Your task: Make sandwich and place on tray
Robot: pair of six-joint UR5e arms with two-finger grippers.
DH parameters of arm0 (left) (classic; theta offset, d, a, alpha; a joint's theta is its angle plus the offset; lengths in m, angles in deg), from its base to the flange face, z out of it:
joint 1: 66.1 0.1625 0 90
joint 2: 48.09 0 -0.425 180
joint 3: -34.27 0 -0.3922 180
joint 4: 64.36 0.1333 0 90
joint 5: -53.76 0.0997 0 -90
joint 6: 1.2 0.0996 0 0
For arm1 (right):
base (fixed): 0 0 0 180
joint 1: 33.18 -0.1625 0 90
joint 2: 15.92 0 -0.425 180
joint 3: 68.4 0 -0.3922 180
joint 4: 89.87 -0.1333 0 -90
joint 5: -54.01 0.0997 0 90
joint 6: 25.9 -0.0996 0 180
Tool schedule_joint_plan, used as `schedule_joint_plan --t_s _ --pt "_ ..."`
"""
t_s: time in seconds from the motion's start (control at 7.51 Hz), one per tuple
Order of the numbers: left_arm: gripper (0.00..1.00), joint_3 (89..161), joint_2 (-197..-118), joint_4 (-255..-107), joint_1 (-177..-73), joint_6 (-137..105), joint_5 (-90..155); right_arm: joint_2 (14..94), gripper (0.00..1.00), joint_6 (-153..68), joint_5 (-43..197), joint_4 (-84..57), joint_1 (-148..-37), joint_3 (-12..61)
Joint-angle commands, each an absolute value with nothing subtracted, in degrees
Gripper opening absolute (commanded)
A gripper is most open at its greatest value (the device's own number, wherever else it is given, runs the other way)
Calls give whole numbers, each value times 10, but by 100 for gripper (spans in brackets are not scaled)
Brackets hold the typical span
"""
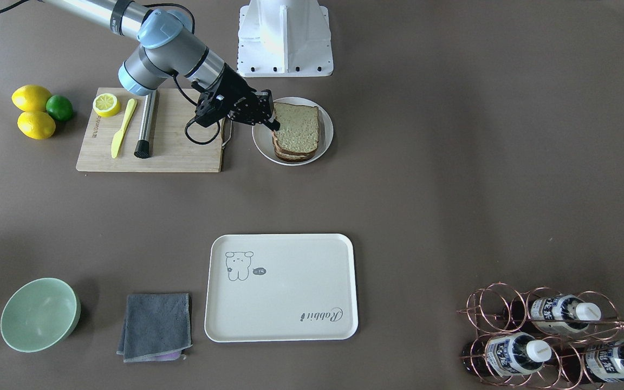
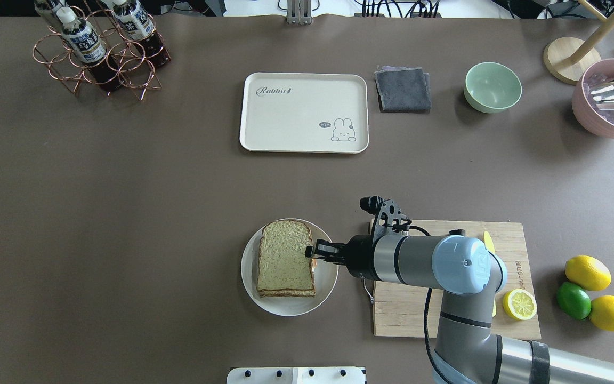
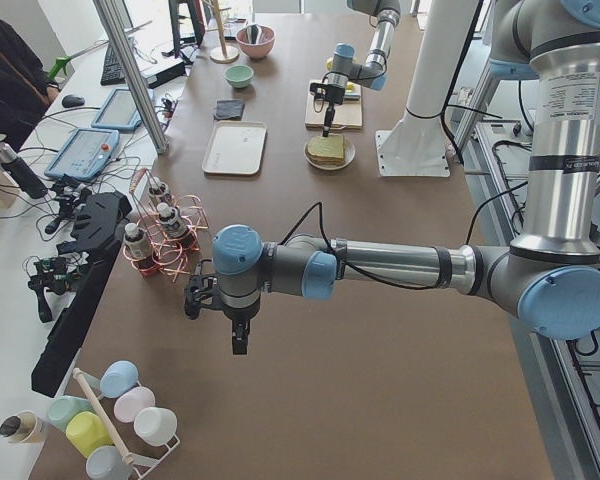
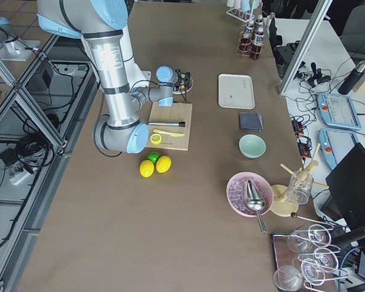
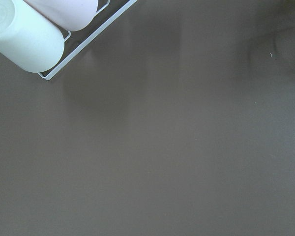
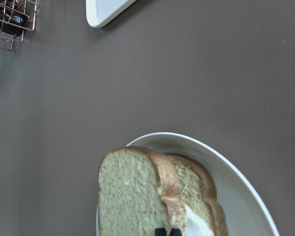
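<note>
The sandwich (image 2: 284,258) lies on a round white plate (image 2: 285,306): two tan bread slices with the white egg (image 6: 199,223) showing between them. My right gripper (image 2: 311,252) reaches in from the cutting board side. Its fingers stand close together on the crust edge of the top slice (image 6: 132,196). The same grip shows in the front view (image 1: 271,116). The cream tray (image 2: 301,112) lies bare further out on the table. My left gripper (image 3: 238,345) hangs over bare table far to the left, and I cannot tell if it is open or shut.
A wooden cutting board (image 2: 445,314) with a half lemon (image 2: 519,304), a yellow knife and a steel rod lies beside the plate. Lemons and a lime (image 2: 573,300), a green bowl (image 2: 492,87), a grey cloth (image 2: 403,89) and a copper bottle rack (image 2: 99,53) stand around.
</note>
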State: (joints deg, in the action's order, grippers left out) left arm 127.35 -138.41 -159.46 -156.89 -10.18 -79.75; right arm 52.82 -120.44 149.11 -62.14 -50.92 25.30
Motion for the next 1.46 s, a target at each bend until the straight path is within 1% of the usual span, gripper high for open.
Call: schedule_joint_plan --t_s 0.0,0.13,0.27,0.53,0.93,1.33 --pt "98 1273 -1384 -1595 -1569 -102 -798 532 37 -1202 1493 -621 -515 253" --pt "98 1273 -1385 -1595 -1569 -103 -797 532 77 -1202 1492 -620 -515 253" --pt "98 1273 -1386 -1595 -1569 -103 -797 531 99 -1206 1490 -619 -514 253" --pt "98 1273 -1391 -1595 -1569 -103 -797 529 99 -1208 1491 -619 -520 260" --pt "98 1273 -1391 -1595 -1569 -104 -798 532 99 -1209 1516 -593 -543 296" --pt "98 1281 -1392 -1595 -1569 -105 -802 534 99 -1210 1584 -438 -590 396"
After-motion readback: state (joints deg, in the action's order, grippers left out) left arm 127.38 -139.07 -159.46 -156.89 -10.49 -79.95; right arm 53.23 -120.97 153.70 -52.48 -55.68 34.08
